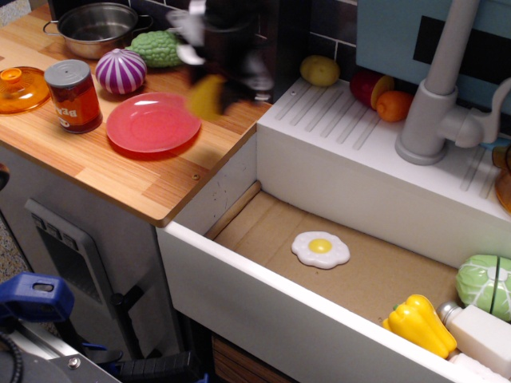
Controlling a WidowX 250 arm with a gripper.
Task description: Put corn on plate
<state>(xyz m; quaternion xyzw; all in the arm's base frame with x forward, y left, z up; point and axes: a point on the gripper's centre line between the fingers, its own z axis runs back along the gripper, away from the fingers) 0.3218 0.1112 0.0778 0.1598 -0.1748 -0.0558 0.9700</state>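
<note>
My gripper [209, 94] is blurred by motion above the wooden counter, just right of the red-pink plate [152, 121]. It is shut on the yellow corn [206, 96], which hangs between the fingers above the counter, near the plate's right rim. The plate lies flat on the counter with nothing on it.
A red can [73, 95], an orange lid [19, 87], a purple striped onion [120, 70], a green gourd [162, 46] and a steel pot [94, 26] surround the plate. The sink [263, 231] holds a fried egg [320, 249], yellow pepper [419, 323] and cabbage [484, 285]. Fruits and a faucet [435, 96] stand at the back right.
</note>
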